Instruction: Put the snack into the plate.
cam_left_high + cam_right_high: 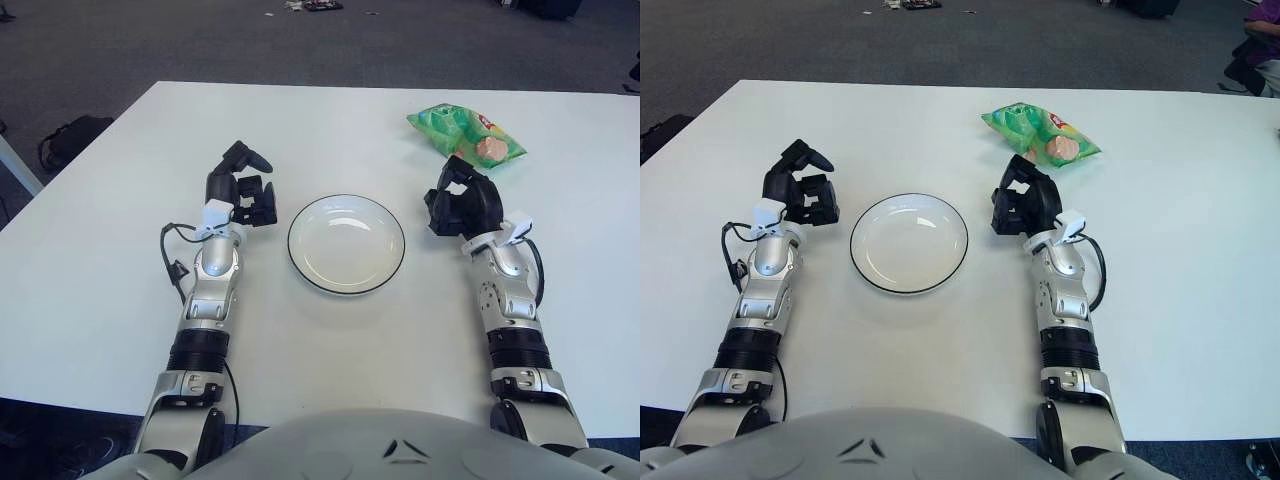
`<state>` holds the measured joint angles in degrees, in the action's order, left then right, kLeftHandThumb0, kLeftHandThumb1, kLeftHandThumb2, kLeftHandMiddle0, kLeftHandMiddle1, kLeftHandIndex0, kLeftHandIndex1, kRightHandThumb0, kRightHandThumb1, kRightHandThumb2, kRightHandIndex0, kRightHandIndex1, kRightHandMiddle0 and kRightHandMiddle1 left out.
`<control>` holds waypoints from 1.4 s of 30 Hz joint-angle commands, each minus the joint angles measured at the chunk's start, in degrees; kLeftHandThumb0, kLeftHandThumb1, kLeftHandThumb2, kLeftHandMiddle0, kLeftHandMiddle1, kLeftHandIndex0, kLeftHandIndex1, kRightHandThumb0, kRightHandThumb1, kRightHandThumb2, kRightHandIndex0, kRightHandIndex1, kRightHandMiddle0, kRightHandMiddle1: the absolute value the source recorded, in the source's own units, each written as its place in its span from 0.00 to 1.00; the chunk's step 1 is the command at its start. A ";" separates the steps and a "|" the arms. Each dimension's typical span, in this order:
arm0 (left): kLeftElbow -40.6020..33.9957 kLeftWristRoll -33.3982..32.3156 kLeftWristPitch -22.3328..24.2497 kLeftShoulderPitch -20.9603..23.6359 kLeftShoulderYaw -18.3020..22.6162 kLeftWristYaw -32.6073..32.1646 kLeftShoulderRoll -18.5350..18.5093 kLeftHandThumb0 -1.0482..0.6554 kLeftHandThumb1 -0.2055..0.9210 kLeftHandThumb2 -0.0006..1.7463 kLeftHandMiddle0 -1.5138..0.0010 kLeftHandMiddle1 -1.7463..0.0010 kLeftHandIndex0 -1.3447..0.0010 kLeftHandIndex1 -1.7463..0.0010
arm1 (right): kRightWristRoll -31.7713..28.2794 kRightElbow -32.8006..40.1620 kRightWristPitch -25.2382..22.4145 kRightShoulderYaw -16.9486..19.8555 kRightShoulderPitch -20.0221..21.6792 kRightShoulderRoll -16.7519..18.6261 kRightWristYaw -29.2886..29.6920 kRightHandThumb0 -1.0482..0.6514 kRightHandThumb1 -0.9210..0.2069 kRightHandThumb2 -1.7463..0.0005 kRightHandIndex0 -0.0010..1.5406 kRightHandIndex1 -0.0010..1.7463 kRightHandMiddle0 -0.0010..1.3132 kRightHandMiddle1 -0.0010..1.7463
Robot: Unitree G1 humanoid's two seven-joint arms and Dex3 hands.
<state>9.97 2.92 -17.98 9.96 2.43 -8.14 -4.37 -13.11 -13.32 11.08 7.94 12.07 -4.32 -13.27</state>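
A green snack bag [465,133] lies flat on the white table at the far right. A white plate [346,243] with a dark rim sits empty at the table's middle. My right hand [458,203] is held above the table between the plate and the bag, just short of the bag, fingers relaxed and holding nothing. My left hand [246,190] is held above the table left of the plate, fingers loosely spread, empty.
The white table [120,250] ends in a far edge with dark carpet beyond. A black bag [70,138] lies on the floor at the left. A dark object [318,5] lies on the carpet at the top.
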 commanded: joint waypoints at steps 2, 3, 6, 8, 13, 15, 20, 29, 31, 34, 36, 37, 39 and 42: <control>5.57 0.73 0.61 -9.35 -0.72 -1.33 3.07 0.31 0.36 0.83 0.10 0.00 0.47 0.00 | -0.82 -4.75 0.89 0.39 -5.49 2.21 -0.23 0.29 0.69 0.12 0.87 1.00 0.58 1.00; 5.77 0.63 0.57 -9.22 -0.67 -1.30 3.10 0.31 0.36 0.83 0.10 0.00 0.48 0.00 | -0.80 -4.89 1.01 0.42 -5.41 2.21 -0.27 0.29 0.69 0.12 0.87 1.00 0.58 1.00; 6.20 0.42 0.47 -8.94 -0.59 -1.19 3.12 0.31 0.37 0.83 0.10 0.00 0.48 0.00 | -0.75 -5.18 1.19 0.51 -5.22 2.22 -0.36 0.29 0.69 0.12 0.87 1.00 0.58 1.00; 6.49 0.14 0.48 -8.78 -0.60 -0.83 3.08 0.31 0.37 0.83 0.10 0.00 0.48 0.00 | -0.77 -5.49 1.19 0.59 -5.01 2.24 -0.47 0.29 0.69 0.12 0.87 1.00 0.58 1.00; 6.46 0.03 0.28 -8.85 -0.68 -0.64 3.07 0.31 0.37 0.83 0.10 0.00 0.48 0.00 | -0.72 -6.10 1.45 0.82 -4.63 2.40 -0.58 0.29 0.69 0.12 0.88 1.00 0.58 1.00; 6.62 0.21 0.07 -8.71 -0.63 -0.89 3.06 0.31 0.37 0.83 0.10 0.00 0.48 0.00 | -0.61 -6.39 1.71 0.86 -4.45 2.44 -0.52 0.29 0.69 0.12 0.88 1.00 0.58 1.00; 6.94 0.38 0.26 -8.36 -0.58 -1.07 2.98 0.31 0.37 0.83 0.10 0.00 0.48 0.00 | -0.38 -7.02 2.31 0.89 -4.15 2.43 -0.41 0.29 0.69 0.12 0.88 1.00 0.58 1.00; 7.70 0.29 0.81 -7.73 -0.44 -0.78 2.59 0.31 0.37 0.82 0.10 0.00 0.48 0.00 | -0.04 -8.35 4.05 1.13 -3.57 2.59 0.04 0.29 0.69 0.12 0.87 1.00 0.58 1.00; 7.69 0.39 0.84 -7.65 -0.39 -0.94 2.56 0.31 0.37 0.82 0.10 0.00 0.48 0.00 | 0.25 -8.67 4.86 1.15 -3.42 2.64 0.35 0.29 0.69 0.12 0.87 1.00 0.58 1.00; 7.54 0.47 0.70 -7.64 -0.29 -1.10 2.51 0.31 0.36 0.83 0.10 0.00 0.47 0.00 | 1.87 -9.31 7.50 1.10 -3.22 2.68 1.87 0.29 0.69 0.12 0.85 1.00 0.58 1.00; 7.58 0.47 0.57 -7.59 -0.23 -1.12 2.47 0.30 0.35 0.84 0.10 0.00 0.47 0.00 | 2.76 -9.72 8.83 1.00 -3.07 2.63 2.78 0.29 0.68 0.13 0.81 1.00 0.57 1.00; 7.54 0.47 0.45 -7.59 -0.21 -1.11 2.45 0.30 0.35 0.84 0.10 0.00 0.47 0.00 | 3.59 -9.71 9.74 0.93 -3.01 2.51 3.64 0.29 0.67 0.14 0.81 1.00 0.57 1.00; 7.66 0.53 0.15 -7.50 -0.19 -1.16 2.43 0.30 0.35 0.84 0.10 0.00 0.46 0.00 | 5.69 -9.53 11.81 0.82 -2.72 2.10 5.67 0.30 0.65 0.15 0.77 1.00 0.55 1.00; 7.99 0.71 -0.19 -7.22 -0.17 -1.37 2.41 0.30 0.35 0.85 0.10 0.00 0.46 0.00 | 9.96 -8.47 14.91 0.63 -1.78 0.98 9.36 0.32 0.61 0.19 0.71 1.00 0.52 1.00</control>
<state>11.91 3.00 -17.79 10.62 2.55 -8.43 -4.41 -6.82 -18.52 22.23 8.76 14.59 -4.41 -7.47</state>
